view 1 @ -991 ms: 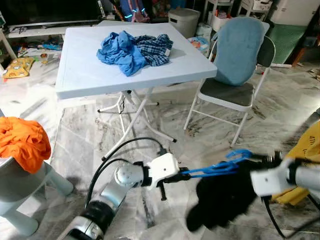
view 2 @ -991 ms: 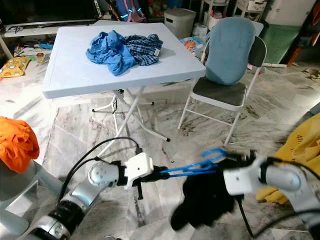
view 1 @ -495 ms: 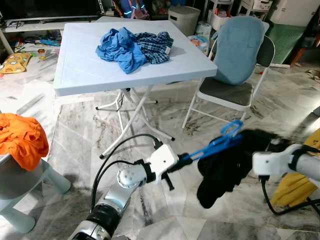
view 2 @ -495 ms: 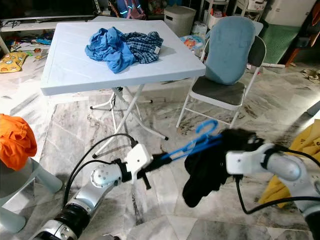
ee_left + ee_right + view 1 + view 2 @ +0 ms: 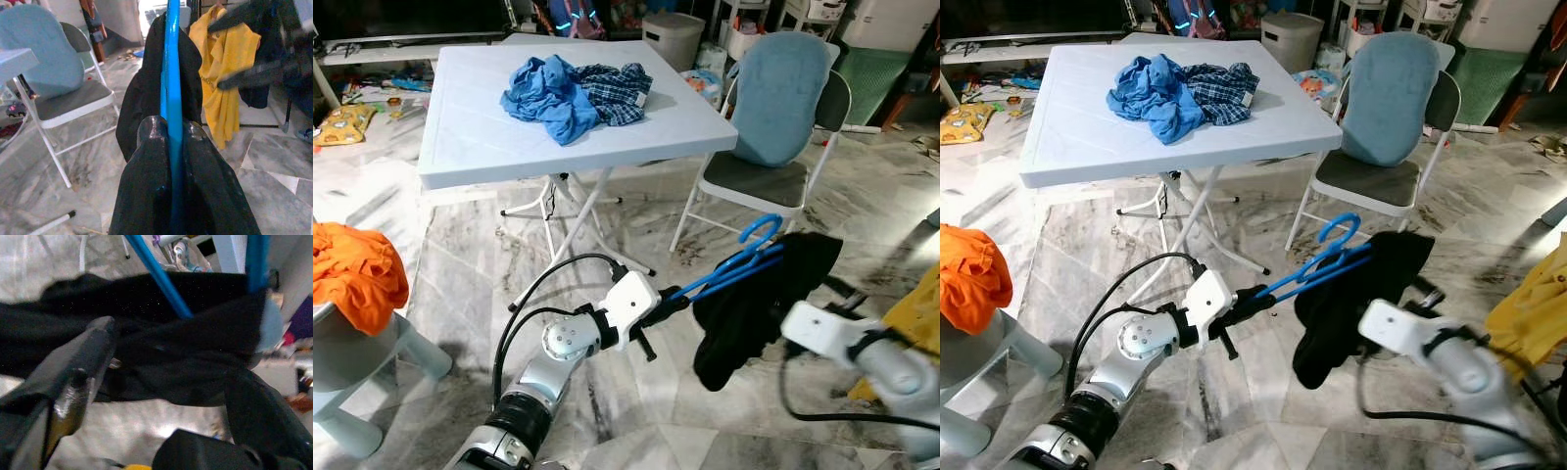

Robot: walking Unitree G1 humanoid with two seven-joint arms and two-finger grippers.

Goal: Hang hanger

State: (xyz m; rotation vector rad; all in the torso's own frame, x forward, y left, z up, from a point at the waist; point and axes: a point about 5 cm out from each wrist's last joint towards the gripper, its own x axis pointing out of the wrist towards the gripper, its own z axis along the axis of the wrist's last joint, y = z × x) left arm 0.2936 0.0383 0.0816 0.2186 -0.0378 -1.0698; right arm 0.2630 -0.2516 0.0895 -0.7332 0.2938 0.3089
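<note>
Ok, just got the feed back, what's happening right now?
The left gripper is shut on the end of a blue hanger and holds it out above the marble floor, hook pointing up. A black garment is draped over the hanger. The right gripper is open just beside the garment, not gripping it. Behind them stand a white folding table with a pile of blue clothes and a folding chair. The hanger is not hung yet.
</note>
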